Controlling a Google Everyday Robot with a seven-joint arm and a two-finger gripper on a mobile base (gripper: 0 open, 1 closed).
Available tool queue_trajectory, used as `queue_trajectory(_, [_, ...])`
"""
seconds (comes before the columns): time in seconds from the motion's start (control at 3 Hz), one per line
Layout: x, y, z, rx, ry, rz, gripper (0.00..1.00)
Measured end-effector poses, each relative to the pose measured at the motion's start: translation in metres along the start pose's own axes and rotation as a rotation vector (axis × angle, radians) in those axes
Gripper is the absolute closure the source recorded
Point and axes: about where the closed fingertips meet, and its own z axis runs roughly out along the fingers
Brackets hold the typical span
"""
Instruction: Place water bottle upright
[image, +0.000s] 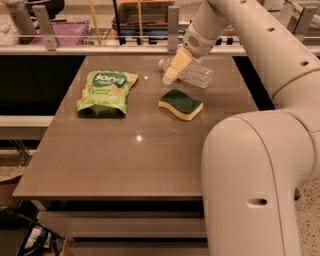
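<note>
The water bottle is a clear ribbed bottle lying on its side at the far middle of the brown table, with its cap end pointing left. My gripper comes down from the upper right on its cream-coloured arm. It sits over the bottle's left, neck end and leaves the cap in view. Whether it touches the bottle does not show.
A green and yellow sponge lies just in front of the bottle. A green snack bag lies to the left. A metal rail runs along the table's far edge. My arm's bulky body fills the lower right.
</note>
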Motion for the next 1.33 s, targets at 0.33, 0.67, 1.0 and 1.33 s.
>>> queue_trajectory(0.33, [-0.007, 0.002, 0.010, -0.012, 0.017, -0.032, 0.00])
queue_trajectory(0.67, [-0.009, -0.012, 0.008, 0.027, 0.038, -0.061, 0.00])
queue_trajectory(1.0, [-0.006, -0.029, 0.008, 0.063, 0.052, -0.082, 0.00])
queue_trajectory(1.33, [-0.001, -0.038, 0.019, 0.064, 0.071, -0.092, 0.00])
